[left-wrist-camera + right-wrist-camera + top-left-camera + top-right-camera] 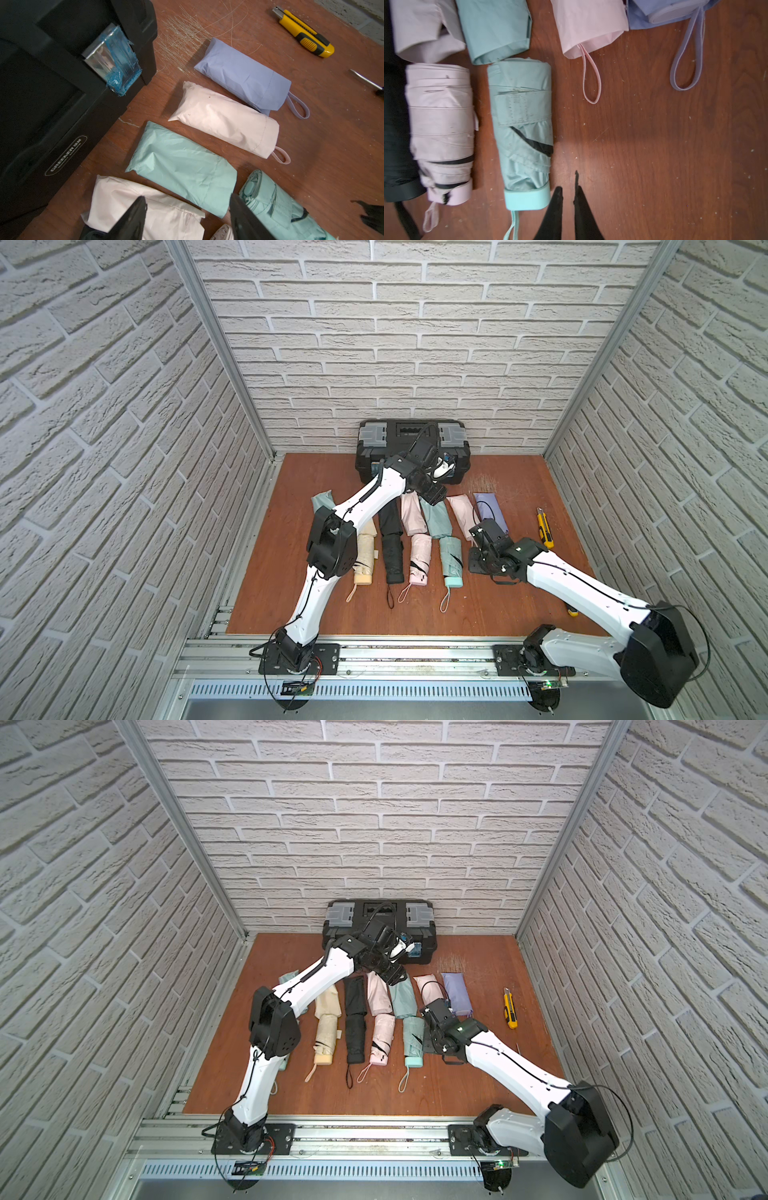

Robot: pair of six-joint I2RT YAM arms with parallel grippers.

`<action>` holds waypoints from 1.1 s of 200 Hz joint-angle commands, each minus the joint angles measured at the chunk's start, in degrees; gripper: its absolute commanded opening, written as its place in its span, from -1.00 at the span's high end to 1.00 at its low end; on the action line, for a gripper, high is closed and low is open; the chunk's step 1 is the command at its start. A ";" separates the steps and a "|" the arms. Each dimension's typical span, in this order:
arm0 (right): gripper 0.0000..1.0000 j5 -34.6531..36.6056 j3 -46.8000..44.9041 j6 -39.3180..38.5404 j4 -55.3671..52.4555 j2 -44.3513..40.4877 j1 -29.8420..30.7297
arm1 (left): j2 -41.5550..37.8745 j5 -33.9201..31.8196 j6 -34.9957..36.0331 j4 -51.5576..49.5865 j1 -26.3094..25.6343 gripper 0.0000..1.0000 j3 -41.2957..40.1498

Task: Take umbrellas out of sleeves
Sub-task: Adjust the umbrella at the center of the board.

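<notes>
While the left gripper [187,196] hangs with its jaws wide apart and empty near the 12 o'clock edge of the tabletop [498,614], just in front of the black toolbox [368,466], the right gripper [569,188] points down at bare wood toward the 3 o'clock end of the row, its fingers drawn almost together with nothing between them. Under the left gripper lie the far ends of two flat, emptied covers: the pink sleeve [411,512] toward its 7 o'clock and the mint sleeve [434,520] at its 6 o'clock; whether a fingertip touches either, I cannot tell. At the 6 o'clock ends of the sleeves rest the freed umbrellas, side by side with handles toward 6 o'clock: running from 9 to 3 o'clock, the cream umbrella [365,560], the black umbrella [392,560], the pink umbrella [419,558] and the mint umbrella [451,562]. The mint umbrella's handle lies just beside the right gripper at its 9 o'clock, apart from the fingers. Two umbrellas sit inside their covers: the filled pink sleeve [463,510] at the right gripper's 11 o'clock and the lavender sleeve [490,510] at its 1 o'clock, both plump, the pink wrist loop [591,101] and the lavender wrist loop [700,37] trailing from their open ends toward that gripper. A yellow utility knife [545,529] lies well apart at 3 o'clock.
</notes>
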 commanded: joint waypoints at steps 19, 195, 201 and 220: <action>0.92 -5.30 3.92 -6.52 3.99 9.01 -3.27 | -2.24 0.69 -0.39 0.13 0.34 -0.31 0.89; 0.68 -6.78 7.49 -7.28 8.22 17.43 -3.76 | -2.35 1.13 -0.65 0.81 0.77 -0.32 -1.22; 0.69 -6.79 7.83 -7.45 8.15 17.65 -3.78 | -2.38 1.27 -0.65 0.77 0.75 -0.32 -1.20; 0.70 -7.65 8.92 -7.83 8.03 18.79 -3.78 | -2.00 1.42 -0.82 0.48 0.66 -0.32 -0.81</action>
